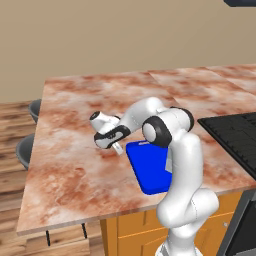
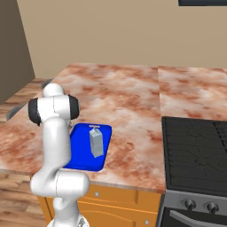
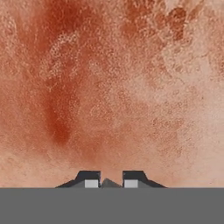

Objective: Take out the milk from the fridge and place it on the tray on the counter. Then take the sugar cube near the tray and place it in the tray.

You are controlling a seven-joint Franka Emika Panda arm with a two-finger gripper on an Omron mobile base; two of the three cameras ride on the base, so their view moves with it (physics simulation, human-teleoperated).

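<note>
The milk (image 2: pixel 96 142) stands upright on the blue tray (image 2: pixel 79 153) near the tabletop's (image 1: pixel 90 100) front edge, at frame center. The hand (image 1: pixel 118 148), fingers narrowly apart, hangs low just left of the tray, with broad bare marble beyond.

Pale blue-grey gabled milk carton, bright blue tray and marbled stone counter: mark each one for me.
Pale blue-grey gabled milk carton (image 2: pixel 96 142), right base view: its front face.
Bright blue rectangular tray (image 1: pixel 148 172), left base view: bare floor.
Reddish-brown marbled stone counter (image 1: pixel 75 115), left base view: open top surface.
</note>
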